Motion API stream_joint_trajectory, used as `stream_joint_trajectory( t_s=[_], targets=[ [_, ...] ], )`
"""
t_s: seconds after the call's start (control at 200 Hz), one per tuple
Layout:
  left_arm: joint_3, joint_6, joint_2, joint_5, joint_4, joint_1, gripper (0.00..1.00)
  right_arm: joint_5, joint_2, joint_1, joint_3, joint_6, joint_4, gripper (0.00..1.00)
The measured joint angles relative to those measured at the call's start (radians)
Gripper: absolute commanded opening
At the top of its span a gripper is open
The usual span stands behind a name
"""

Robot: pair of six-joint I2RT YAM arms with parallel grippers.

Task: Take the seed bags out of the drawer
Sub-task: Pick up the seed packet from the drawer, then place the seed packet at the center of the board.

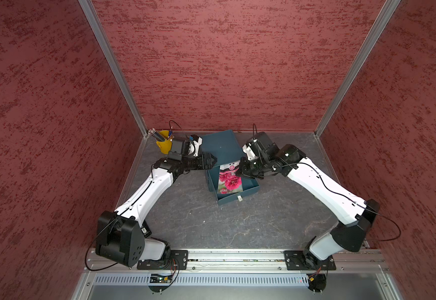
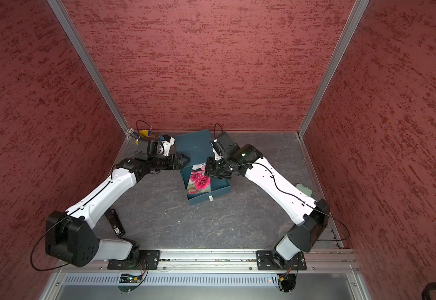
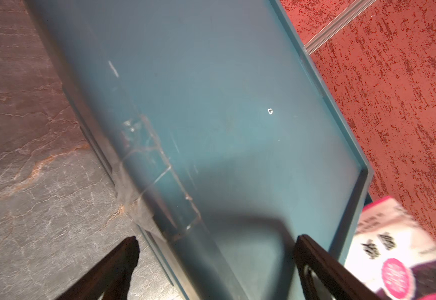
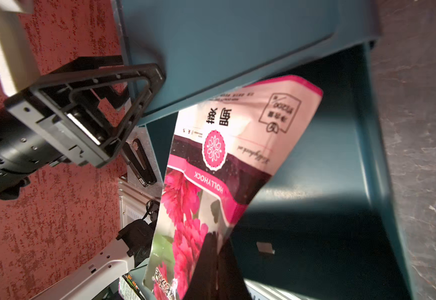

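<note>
One bag (image 4: 219, 155), right hand (image 4: 213, 249) (tight pinch)

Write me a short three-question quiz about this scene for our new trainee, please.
1. True or false: the right gripper is shut on the pink-flower seed bag.
2. Multiple choice: the left gripper is A) open, B) shut on a marigold packet, C) out of every view.
3. Short answer: which English word is printed on that bag?
Key: 1 true; 2 A; 3 Hollyhock.
</note>
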Motion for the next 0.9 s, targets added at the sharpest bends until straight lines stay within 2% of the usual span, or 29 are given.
stream_joint_trajectory(
  t_s=[0.225, 0.386, 0.902],
  targets=[
    [0.006, 0.003, 0.001, -0.003, -0.01, 0.0, 0.97, 0.008, -0.105, -0.013, 0.002, 0.0, -0.043, 0.0],
    [0.013, 0.003, 0.006, -0.004, -0.018, -0.001, 0.97, 0.023, -0.153, -0.06, 0.005, -0.009, -0.073, 0.0],
    [0.02, 0.003, 0.007, -0.011, -0.027, -0.005, 0.97, 0.03, -0.107, -0.478, -0.008, -0.169, -0.054, 0.0]
  ],
)
